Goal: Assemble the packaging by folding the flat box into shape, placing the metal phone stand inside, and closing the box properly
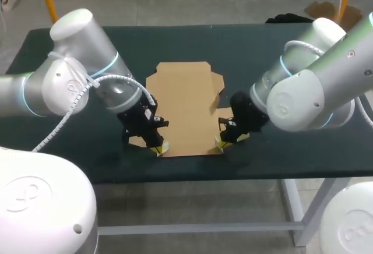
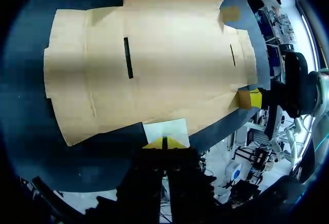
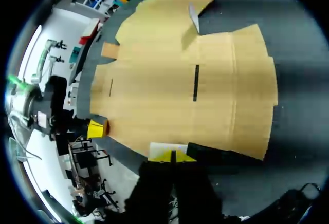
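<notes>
tabletop [image 1: 70, 143]: dark, matte surface; carries the flat box beneath both claws.
flat box [image 1: 186, 108]: unfolded brown cardboard lying flat on the tabletop. It spreads ahead of both claws and fills the space between them. Its near edge runs from one claw to the other.
left arm [image 1: 76, 73]: enters from the left side and angles down to the near corner of the flat box on that side.
left claw [image 1: 156, 148]: fingers together, with only a thin dark seam between the yellow tips. The tips point down at the near corner of the box.
left corner flap [image 2: 165, 129]: small pale tab of the box, directly ahead of the left claw's tips and against them. It is gripped from two sides.
right arm [image 1: 309, 85]: enters from the right side and angles down to the opposite near corner.
right claw [image 1: 222, 144]: fingers together, yellow tips meeting along a thin seam. The tips point down at the near corner on its own side.
right corner flap [image 3: 164, 147]: small pale tab directly ahead of the right claw's tips and against them.
slot [image 2: 127, 58]: narrow dark cut in the panel ahead of the left claw.
opposite claws: each wrist view shows the other arm's yellow tips across the near edge, just beside the far corner tab.
</notes>
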`<state>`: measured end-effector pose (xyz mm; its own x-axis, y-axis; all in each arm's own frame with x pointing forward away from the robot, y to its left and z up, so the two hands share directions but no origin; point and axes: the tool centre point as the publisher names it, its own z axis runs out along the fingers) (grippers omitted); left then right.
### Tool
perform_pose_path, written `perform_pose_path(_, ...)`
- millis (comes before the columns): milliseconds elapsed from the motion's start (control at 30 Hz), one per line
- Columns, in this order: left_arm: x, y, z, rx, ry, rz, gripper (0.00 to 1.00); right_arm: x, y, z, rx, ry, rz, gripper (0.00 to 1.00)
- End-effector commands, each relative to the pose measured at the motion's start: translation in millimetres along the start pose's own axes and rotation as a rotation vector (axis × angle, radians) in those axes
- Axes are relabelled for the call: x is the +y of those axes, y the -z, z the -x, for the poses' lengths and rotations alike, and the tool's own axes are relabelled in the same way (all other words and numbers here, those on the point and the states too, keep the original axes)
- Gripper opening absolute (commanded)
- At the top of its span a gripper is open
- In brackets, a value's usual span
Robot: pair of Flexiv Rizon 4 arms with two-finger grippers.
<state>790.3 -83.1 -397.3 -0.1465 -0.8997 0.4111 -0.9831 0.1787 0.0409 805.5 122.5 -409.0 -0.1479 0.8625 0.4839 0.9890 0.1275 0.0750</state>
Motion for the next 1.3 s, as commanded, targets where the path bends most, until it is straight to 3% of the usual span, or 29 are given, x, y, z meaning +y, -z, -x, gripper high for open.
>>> perform_pose_path(33,-1.3,-5,-1.1,-0.003,0.003,-0.002,0.0,-3,-4,-5,-0.029,-0.002,0.014,0.0)
perform_pose_path(1067,5.0,-17,-8.4,-0.088,0.038,-0.195,0.0,-2,-20,-5,-0.11,0.016,0.058,0.0)
perform_pose_path(1300,5.3,-25,-15.1,-0.156,0.037,-0.267,0.0,-2,-26,-6,-0.131,0.03,0.068,0.0)
